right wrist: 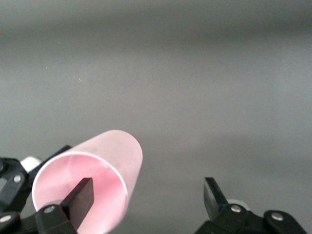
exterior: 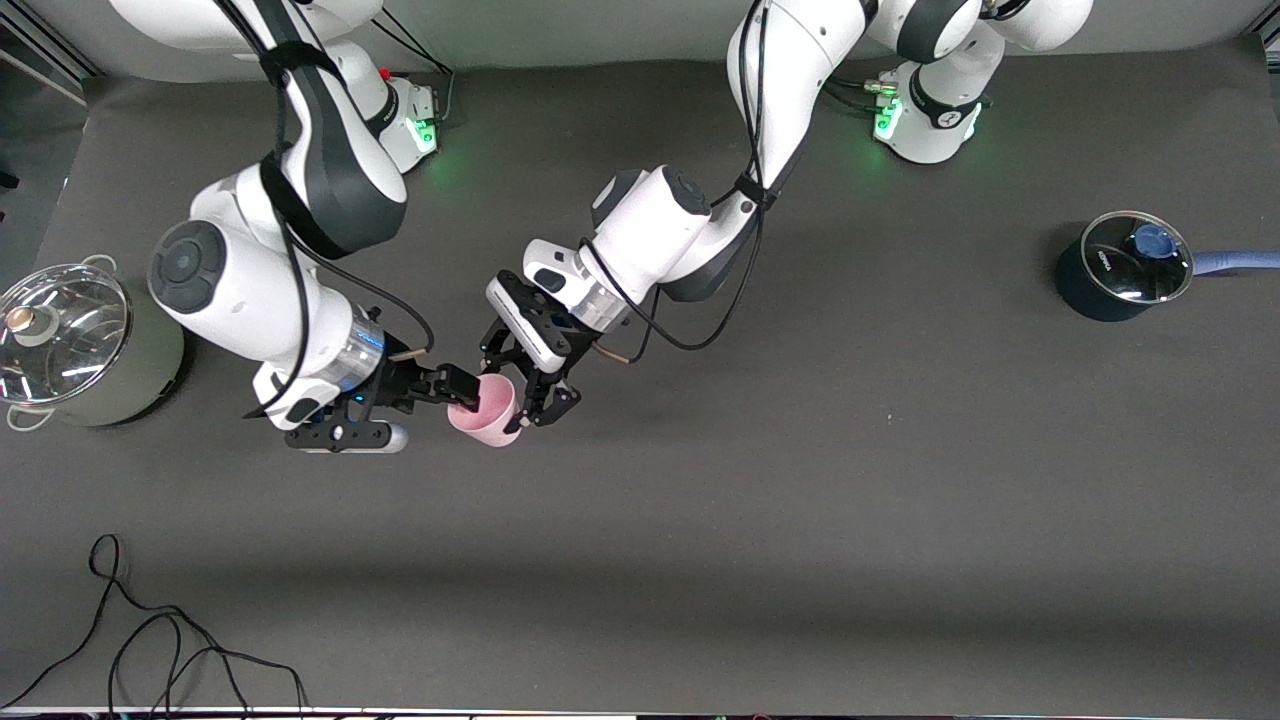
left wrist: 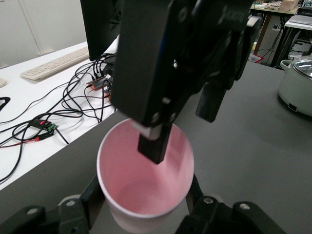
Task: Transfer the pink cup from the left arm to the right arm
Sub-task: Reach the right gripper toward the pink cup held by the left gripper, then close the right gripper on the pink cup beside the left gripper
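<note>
The pink cup (exterior: 487, 410) is held over the middle of the table, tipped with its mouth toward the right arm. My left gripper (exterior: 512, 393) is shut on the cup's body; in the left wrist view its fingers (left wrist: 92, 195) press both sides of the cup (left wrist: 146, 190). My right gripper (exterior: 452, 398) is open at the rim. In the right wrist view one finger (right wrist: 80, 195) sits inside the cup (right wrist: 114, 153) and the other stands well outside it. The right gripper also shows in the left wrist view (left wrist: 183, 126).
A grey-green pot with a glass lid (exterior: 70, 345) stands at the right arm's end of the table. A dark blue saucepan with a glass lid (exterior: 1125, 268) stands at the left arm's end. A black cable (exterior: 150, 640) lies near the table's front edge.
</note>
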